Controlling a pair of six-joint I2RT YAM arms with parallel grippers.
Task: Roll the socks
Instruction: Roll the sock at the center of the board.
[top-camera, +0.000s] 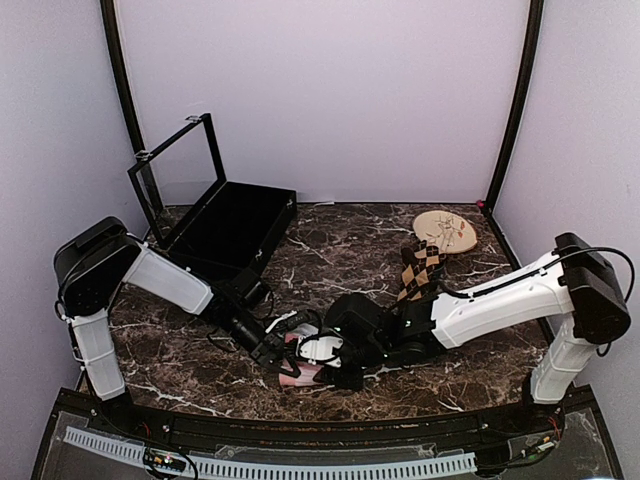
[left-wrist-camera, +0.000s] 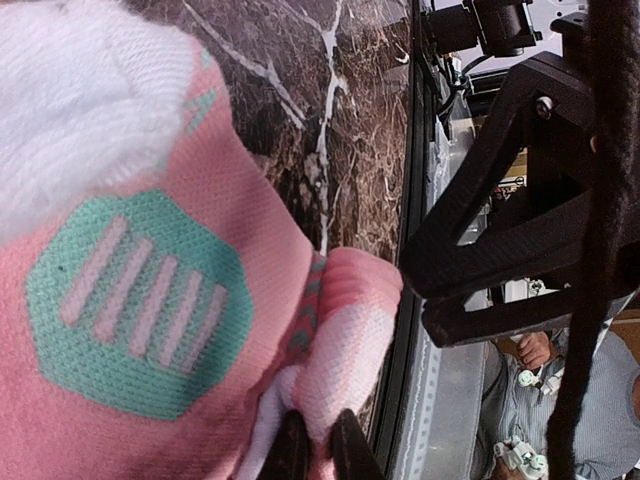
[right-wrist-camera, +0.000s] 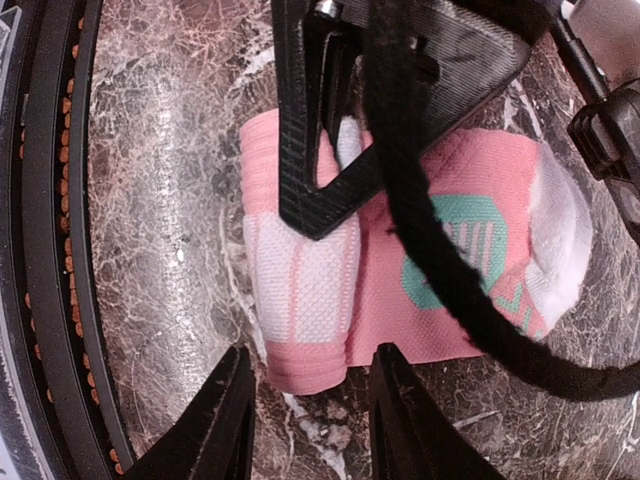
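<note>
A pink sock (top-camera: 305, 362) with white patches and a teal emblem lies near the table's front edge, partly rolled at one end. It fills the left wrist view (left-wrist-camera: 140, 330), and the right wrist view shows its rolled end (right-wrist-camera: 300, 300). My left gripper (left-wrist-camera: 318, 450) is shut on the white-and-pink edge of the roll. My right gripper (right-wrist-camera: 312, 420) is open, its fingers just short of the roll's end, one to each side. A brown argyle sock (top-camera: 422, 267) and a round tan object (top-camera: 446, 231) lie at the back right.
A black open box (top-camera: 225, 225) with a raised frame lid stands at the back left. The table's front rail (top-camera: 300, 440) runs close in front of the pink sock. The two arms crowd together over the sock.
</note>
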